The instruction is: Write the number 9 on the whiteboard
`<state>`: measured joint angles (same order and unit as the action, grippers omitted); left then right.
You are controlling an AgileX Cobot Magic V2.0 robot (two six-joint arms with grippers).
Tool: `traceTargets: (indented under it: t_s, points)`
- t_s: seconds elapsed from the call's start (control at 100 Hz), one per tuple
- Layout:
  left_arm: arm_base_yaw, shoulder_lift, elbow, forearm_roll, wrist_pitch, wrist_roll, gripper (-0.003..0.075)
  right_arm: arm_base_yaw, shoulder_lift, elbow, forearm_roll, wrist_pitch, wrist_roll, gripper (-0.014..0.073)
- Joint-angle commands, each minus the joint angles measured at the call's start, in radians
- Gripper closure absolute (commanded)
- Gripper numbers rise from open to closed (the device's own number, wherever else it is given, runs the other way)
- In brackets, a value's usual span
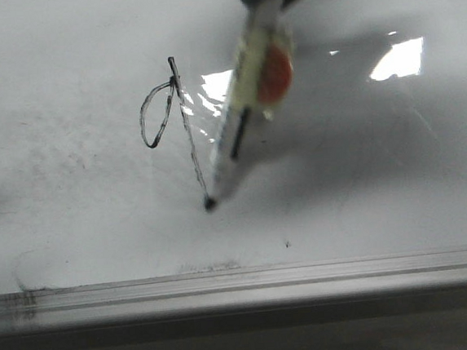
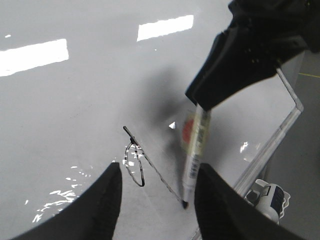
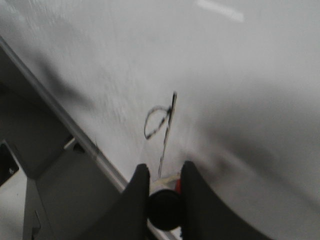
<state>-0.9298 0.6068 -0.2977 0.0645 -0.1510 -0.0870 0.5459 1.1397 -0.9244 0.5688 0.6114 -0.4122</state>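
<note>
The number 9 (image 1: 172, 127) is drawn in thin black line on the whiteboard (image 1: 82, 221), an oval loop joined to a long slanted stem. My right gripper (image 3: 161, 175) is shut on a white marker (image 1: 245, 117) with a red and yellow label. The marker's black tip (image 1: 210, 202) touches the board at the stem's lower end. The 9 also shows in the left wrist view (image 2: 142, 162) and the right wrist view (image 3: 160, 125). My left gripper (image 2: 157, 172) is open and empty, hovering over the board with the marker tip (image 2: 184, 203) between its fingers in view.
A grey metal ledge (image 1: 243, 281) runs along the board's near edge. Faint grey smudges (image 1: 22, 283) and a small black speck (image 1: 287, 242) mark the board. A small white and dark object (image 2: 267, 197) lies beyond the board's edge.
</note>
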Motion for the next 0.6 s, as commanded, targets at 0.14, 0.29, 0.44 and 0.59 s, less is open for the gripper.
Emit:
traceTargets:
  t_s: [0.14,0.29,0.44,0.59]
  points:
    - [-0.036,0.109,-0.027,0.022,-0.159,-0.006,0.0405,0.023,-0.091,-0.060,0.020,-0.075,-0.013,0.0637]
    - [-0.091,0.234,-0.031,0.080,-0.251,-0.006,0.0405,0.106,-0.086,-0.078,0.048,-0.082,-0.013,0.0637]
    - [-0.119,0.328,-0.031,0.071,-0.366,-0.006,0.0405,0.196,-0.046,-0.078,0.058,-0.098,-0.013,0.0637]
    - [-0.119,0.371,-0.031,0.052,-0.397,-0.006,0.0405,0.231,-0.025,-0.078,0.058,-0.123,-0.013,0.0637]
